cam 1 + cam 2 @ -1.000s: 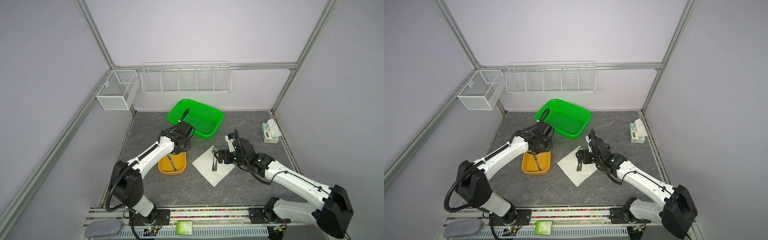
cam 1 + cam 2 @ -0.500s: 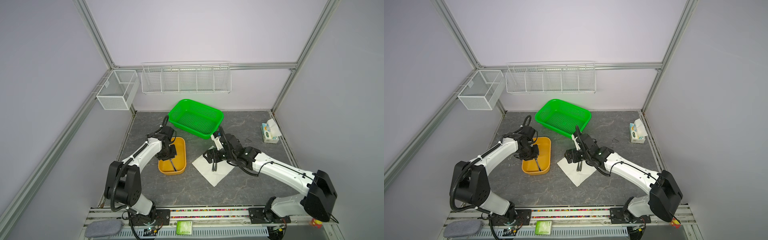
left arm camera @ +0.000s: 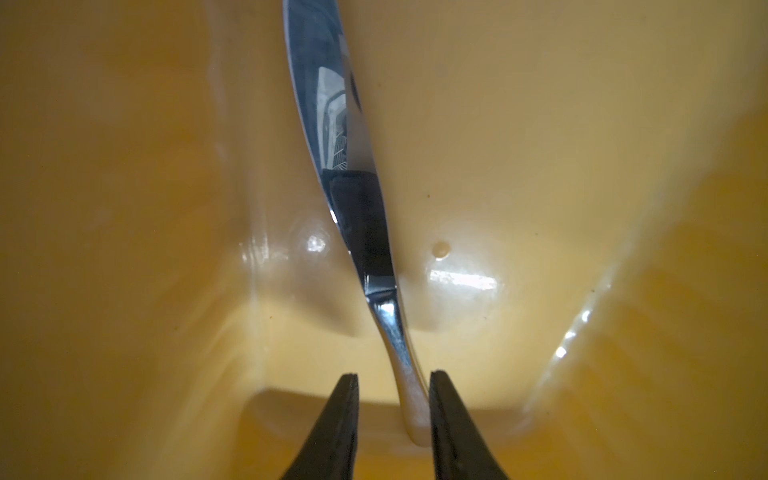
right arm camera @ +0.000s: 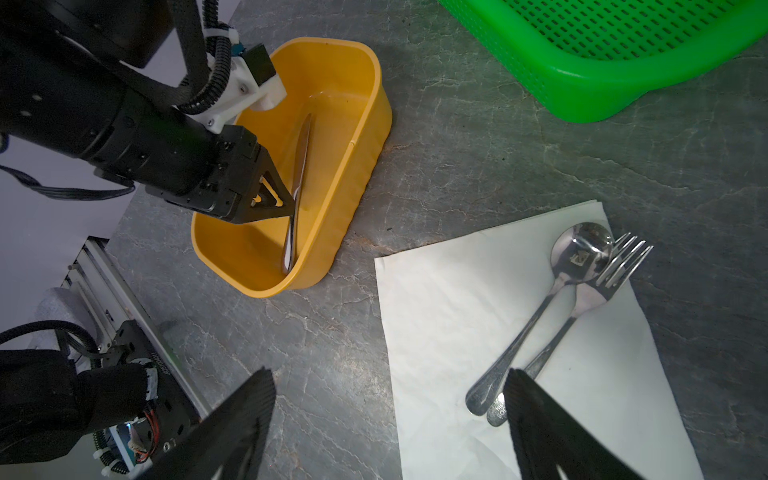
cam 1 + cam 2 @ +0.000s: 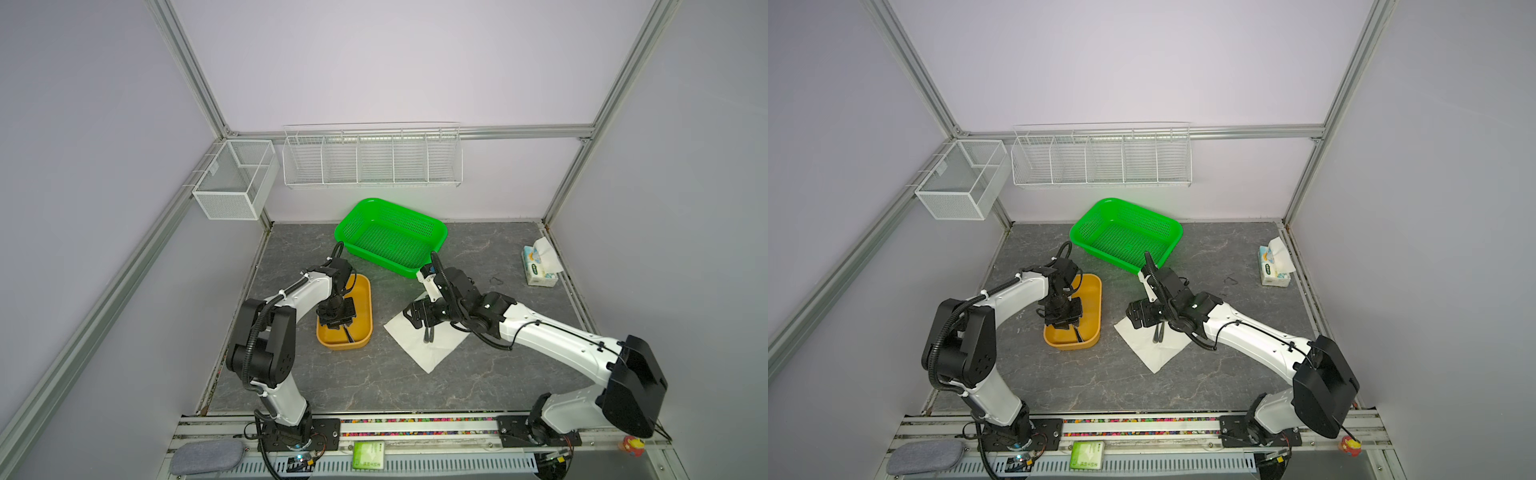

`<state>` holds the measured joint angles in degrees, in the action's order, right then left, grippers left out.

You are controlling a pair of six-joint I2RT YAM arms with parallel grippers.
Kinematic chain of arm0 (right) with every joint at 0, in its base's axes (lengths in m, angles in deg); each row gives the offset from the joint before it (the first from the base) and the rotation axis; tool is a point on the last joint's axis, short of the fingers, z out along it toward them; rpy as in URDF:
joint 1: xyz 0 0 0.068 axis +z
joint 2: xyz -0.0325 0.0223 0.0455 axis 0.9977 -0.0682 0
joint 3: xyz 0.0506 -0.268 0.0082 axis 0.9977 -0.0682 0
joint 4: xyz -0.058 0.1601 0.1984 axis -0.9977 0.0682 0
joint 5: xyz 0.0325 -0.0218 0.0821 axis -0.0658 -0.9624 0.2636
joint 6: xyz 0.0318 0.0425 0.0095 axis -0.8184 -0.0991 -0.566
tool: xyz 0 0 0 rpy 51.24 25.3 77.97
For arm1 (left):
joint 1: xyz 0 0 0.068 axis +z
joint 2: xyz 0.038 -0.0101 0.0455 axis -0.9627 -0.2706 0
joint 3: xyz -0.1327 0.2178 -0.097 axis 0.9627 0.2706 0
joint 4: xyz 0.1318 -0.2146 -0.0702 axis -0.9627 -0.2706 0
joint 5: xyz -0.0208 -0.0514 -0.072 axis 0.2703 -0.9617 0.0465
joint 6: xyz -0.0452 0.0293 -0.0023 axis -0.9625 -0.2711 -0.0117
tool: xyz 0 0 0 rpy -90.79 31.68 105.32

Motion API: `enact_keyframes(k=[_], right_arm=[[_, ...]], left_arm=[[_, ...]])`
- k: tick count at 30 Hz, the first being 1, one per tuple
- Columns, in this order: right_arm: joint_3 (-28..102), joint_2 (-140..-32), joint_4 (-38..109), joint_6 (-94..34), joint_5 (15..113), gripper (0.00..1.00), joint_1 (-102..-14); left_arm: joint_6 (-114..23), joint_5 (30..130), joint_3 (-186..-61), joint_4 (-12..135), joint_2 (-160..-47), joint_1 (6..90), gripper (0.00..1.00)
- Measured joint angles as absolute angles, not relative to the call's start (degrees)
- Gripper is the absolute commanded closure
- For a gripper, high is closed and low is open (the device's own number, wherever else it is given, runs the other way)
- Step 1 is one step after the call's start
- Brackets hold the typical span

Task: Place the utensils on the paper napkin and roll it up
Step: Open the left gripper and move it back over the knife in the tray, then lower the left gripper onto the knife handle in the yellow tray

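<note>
The knife (image 3: 361, 208) lies in the yellow tub (image 5: 365, 291), also seen in the right wrist view as knife (image 4: 301, 158). My left gripper (image 3: 392, 376) is down in the tub with its jaws a little apart around the knife's handle. One finger touches the handle and the other stands clear of it. The spoon (image 4: 582, 249) and fork (image 4: 623, 257) lie side by side on the white paper napkin (image 4: 457, 291), partly hidden under my right arm in both top views. My right gripper (image 4: 390, 374) hangs wide open over the napkin's edge nearest the tub, holding nothing.
A green perforated basket (image 5: 440, 232) stands behind the tub and napkin, close to my right wrist. A blue-and-white tissue pack (image 5: 538, 266) sits at the far right edge. White wire racks (image 5: 374, 158) hang on the back wall.
My left gripper came from beside the green basket down into the yellow tub, and its jaws parted slightly around the knife handle. The right arm swung left over the napkin.
</note>
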<state>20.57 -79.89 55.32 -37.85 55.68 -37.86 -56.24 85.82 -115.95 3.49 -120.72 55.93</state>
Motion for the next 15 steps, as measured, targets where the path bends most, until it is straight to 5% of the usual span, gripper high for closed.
enact_keyframes(k=[9,15], right_arm=[[20.9,-80.3,55.3,-37.8,55.9,0.11,-37.9],[21.3,-80.9,55.9,-37.3,55.9,0.11,-37.9]], left_arm=[[-55.2,85.8,-116.9,4.2,-125.2,56.4,0.72],[-54.1,85.8,-118.9,4.7,-126.9,56.4,0.84]])
